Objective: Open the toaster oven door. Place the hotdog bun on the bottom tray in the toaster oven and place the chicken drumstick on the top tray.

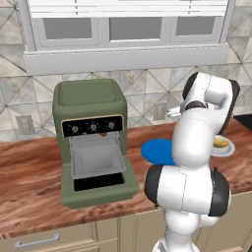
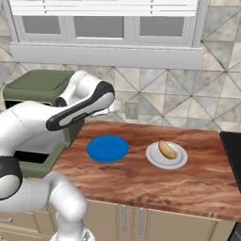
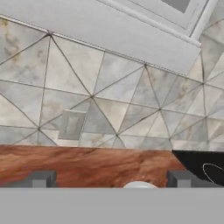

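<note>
Two fingertips (image 3: 42, 179) spread wide, gripper (image 3: 111, 180) empty; door (image 1: 101, 187) lies open over the counter (image 2: 141, 179) (bun (image 2: 167, 149) right).

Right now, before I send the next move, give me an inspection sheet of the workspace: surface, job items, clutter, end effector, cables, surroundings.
Surface: wooden countertop, reddish brown, over tan cabinet fronts.
Job's things: toaster oven at the counter's left; toaster oven door dropped open and lying flat, with a grey tray pulled out over it. Hotdog bun lies on a white plate to the right. Drumstick: not made out.
Clutter: blue plate between oven and white plate, nothing seen on it.
End effector: end effector open, holding nothing, facing the tiled wall above the white plate's rim.
Cables: nothing seen.
Surroundings: wall outlet, window sill above, dark stovetop at the right edge.
</note>
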Robot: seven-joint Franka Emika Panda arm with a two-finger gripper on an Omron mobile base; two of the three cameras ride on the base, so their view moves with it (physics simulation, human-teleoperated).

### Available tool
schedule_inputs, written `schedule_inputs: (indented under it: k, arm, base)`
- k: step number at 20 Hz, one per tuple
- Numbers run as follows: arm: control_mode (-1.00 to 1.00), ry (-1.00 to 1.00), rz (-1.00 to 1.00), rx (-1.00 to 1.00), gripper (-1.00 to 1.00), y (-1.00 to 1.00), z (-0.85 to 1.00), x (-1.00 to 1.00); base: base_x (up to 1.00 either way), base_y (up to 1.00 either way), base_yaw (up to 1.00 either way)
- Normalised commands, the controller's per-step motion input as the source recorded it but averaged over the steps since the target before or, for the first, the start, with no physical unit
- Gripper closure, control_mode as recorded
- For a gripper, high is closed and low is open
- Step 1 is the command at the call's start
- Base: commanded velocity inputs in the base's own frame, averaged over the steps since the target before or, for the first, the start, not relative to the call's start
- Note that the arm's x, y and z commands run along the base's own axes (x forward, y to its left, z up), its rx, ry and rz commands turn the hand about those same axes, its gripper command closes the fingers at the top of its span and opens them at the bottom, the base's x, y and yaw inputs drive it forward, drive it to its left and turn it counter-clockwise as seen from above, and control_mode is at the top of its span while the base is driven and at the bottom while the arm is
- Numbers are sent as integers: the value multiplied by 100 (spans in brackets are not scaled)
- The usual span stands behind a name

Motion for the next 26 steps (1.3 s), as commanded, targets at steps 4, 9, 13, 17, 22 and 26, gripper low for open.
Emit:
schedule_inputs:
  k: [4, 9, 13, 17, 22, 26]
  arm:
    - [-100, 85, -27, -3, -100, -90, 0, 28]
    - [-100, 82, -17, -1, -100, -75, 0, 17]
    - [-100, 55, -5, 0, -100, -54, 0, 5]
    - [-100, 45, 0, -7, -100, -49, 0, 20]
    - [-100, 42, 0, -15, -100, -14, 7, 45]
    - [-100, 45, 1, -18, -100, -15, 2, 40]
  base:
    - [0, 0, 0]
    - [0, 0, 0]
    - [0, 0, 0]
    - [0, 0, 0]
    - [0, 0, 0]
    - [0, 0, 0]
